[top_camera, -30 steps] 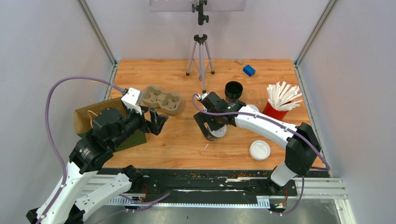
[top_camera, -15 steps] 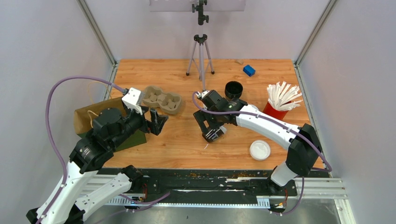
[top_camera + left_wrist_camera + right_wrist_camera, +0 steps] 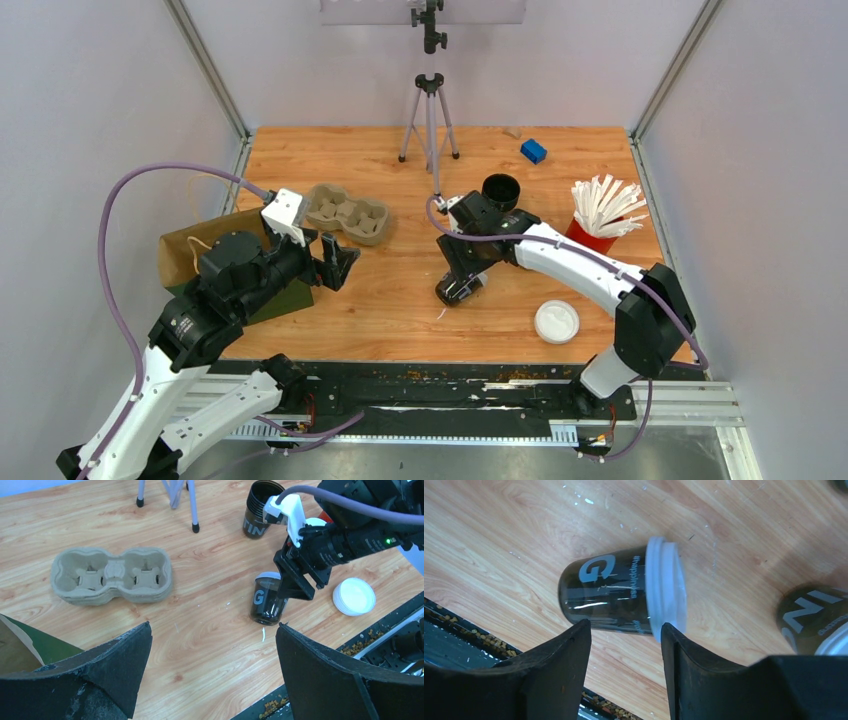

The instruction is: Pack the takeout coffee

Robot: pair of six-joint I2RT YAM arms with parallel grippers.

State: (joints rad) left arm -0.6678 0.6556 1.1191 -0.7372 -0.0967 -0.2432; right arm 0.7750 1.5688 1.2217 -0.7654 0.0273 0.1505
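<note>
White-lidded cup (image 3: 620,597) shows G logo on wrist cams; top cam doesn't.

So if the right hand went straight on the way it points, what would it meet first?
The lidded cup sitting between the right hand's fingers, then likely the table.

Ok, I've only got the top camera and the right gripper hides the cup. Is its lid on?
Observer: Yes, the left wrist view shows a white lid on the coffee cup.
Operator: Is it clamped yet?
Observer: The right wrist view shows the right gripper with fingers apart and the cup at their tips; contact is unclear.
Operator: Any marking?
Observer: A large pale G on its side.
</note>
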